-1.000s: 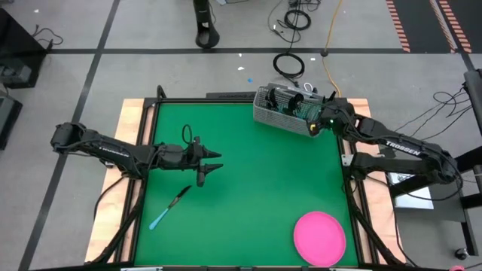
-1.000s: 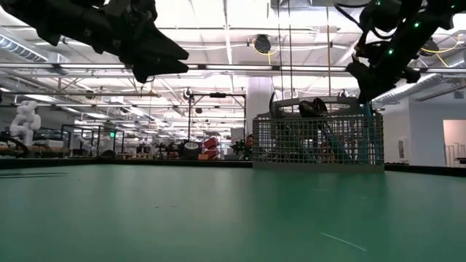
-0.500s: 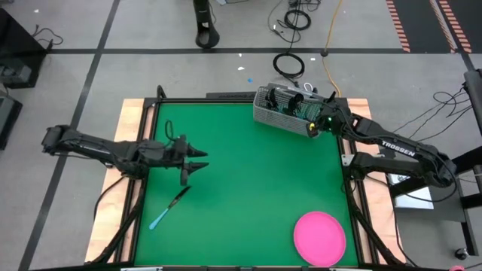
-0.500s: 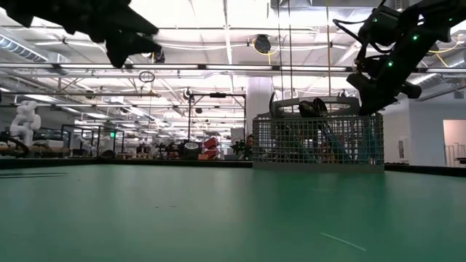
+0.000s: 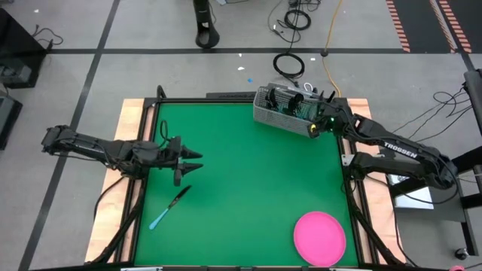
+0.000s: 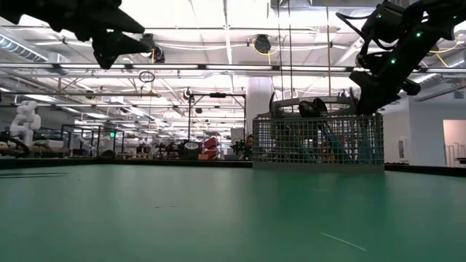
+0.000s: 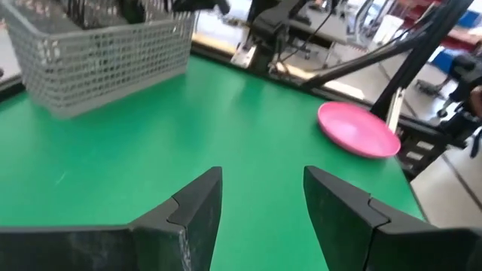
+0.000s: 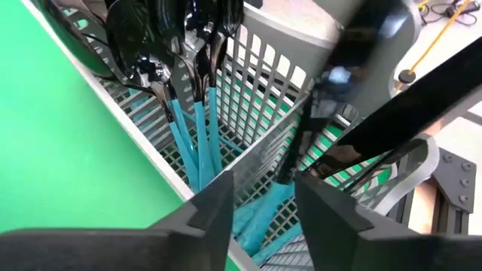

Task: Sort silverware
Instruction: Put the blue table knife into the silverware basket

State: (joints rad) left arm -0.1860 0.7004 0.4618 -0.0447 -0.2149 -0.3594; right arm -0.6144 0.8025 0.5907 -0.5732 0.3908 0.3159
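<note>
Right gripper [image 5: 317,126] fingers parted, empty, poised over end compartment of wire-mesh caddy [image 5: 280,114] at table's far edge; blue-handled silverware [image 8: 188,113] stands heads-up inside; left gripper [image 5: 190,159] fingers apart, empty, raised over green mat [image 5: 248,188]; one blue-handled knife [image 5: 169,208] lies on mat nearby; pink plate [image 5: 319,237] at near right corner.

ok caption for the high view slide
Right gripper over grey wire-mesh caddy; one blue-handled utensil left on the green table.
</note>
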